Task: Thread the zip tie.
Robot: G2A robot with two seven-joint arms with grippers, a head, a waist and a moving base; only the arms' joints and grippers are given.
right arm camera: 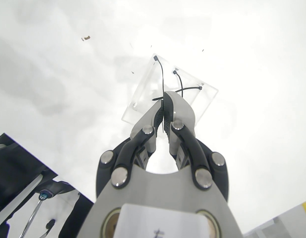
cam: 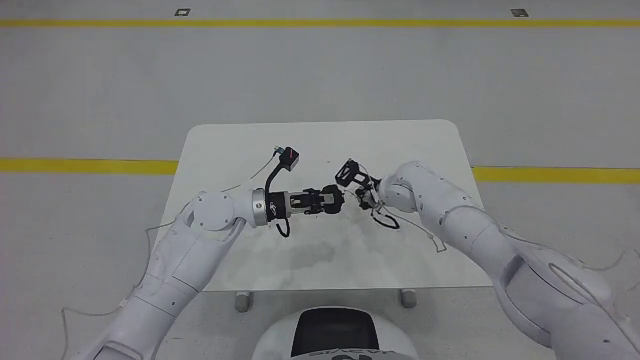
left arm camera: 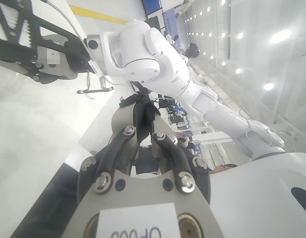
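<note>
Right gripper (right arm camera: 163, 111): my fingers are clenched on a thin black zip tie (right arm camera: 162, 75). Its strap runs between the pads, head end out past the tips. Beneath it a clear tray (right arm camera: 207, 97) on the white table (cam: 230, 160) holds two spare ties (right arm camera: 180, 82). My left gripper (left arm camera: 140, 105) is pressed closed; I cannot tell what, if anything, it pinches. Both grippers sit close together over mid-table.

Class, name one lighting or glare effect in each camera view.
Top view: even light, no glare on the table. Left wrist view: ceiling lights flare into haze. Right wrist view: the bright table nearly swallows the clear tray beyond the right gripper.
</note>
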